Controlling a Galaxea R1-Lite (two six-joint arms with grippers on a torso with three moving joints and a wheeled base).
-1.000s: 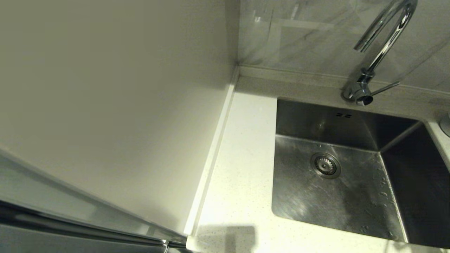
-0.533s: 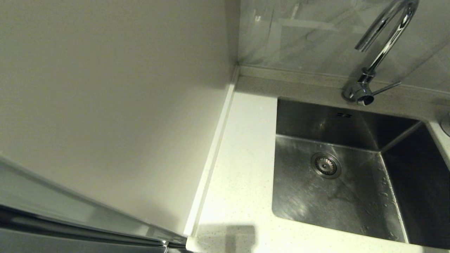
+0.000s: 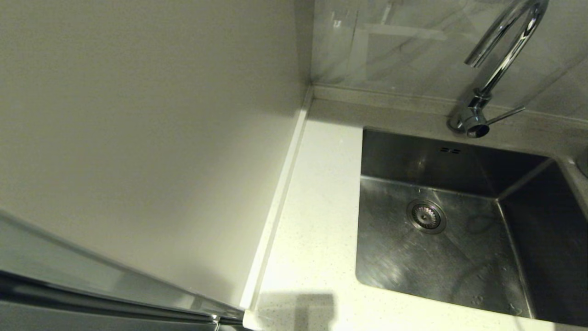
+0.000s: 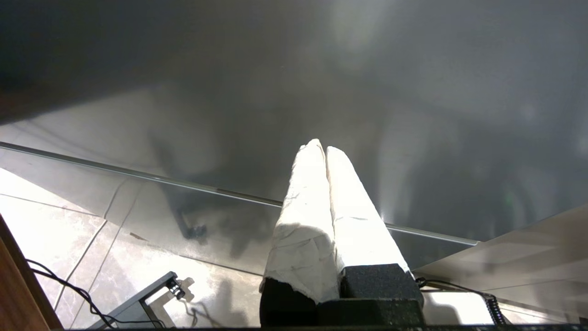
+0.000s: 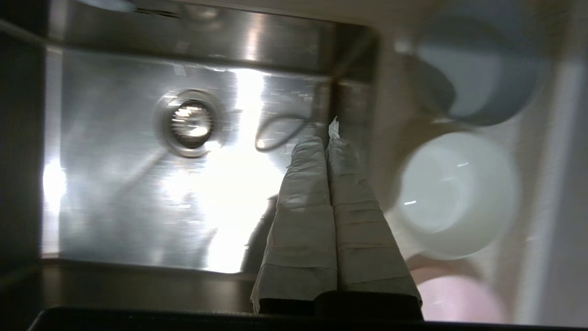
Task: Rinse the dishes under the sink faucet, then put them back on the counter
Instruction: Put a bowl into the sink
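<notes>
My right gripper [image 5: 327, 138] is shut with nothing between its taped fingers and hangs over the sink [image 5: 115, 197] near the wall that borders the dishes. On the counter [image 5: 388, 151] beside that wall stand a mint-white bowl [image 5: 452, 193], a pale pink bowl [image 5: 459, 299] and a greyish steel bowl [image 5: 477, 69], all blurred. In the head view the sink [image 3: 436, 262] holds nothing, and the faucet [image 3: 498, 64] arches over its back edge with no water running. Neither arm shows there. My left gripper [image 4: 321, 147] is shut and parked low, away from the sink.
The drain strainer [image 3: 426, 216] sits mid-basin, with overflow slots [image 3: 449, 150] on the back wall. The faucet's side lever [image 3: 505, 115] points right. A plain wall panel [image 3: 151, 138] closes the left side, beside a strip of counter [image 3: 317, 220]. Floor tiles and cables [image 4: 69, 285] lie below the left gripper.
A shadow has spread over the right part of the sink and the counter strip beside it, and a looped cable's reflection now shows on the basin floor. Nothing else moved but my right gripper.
</notes>
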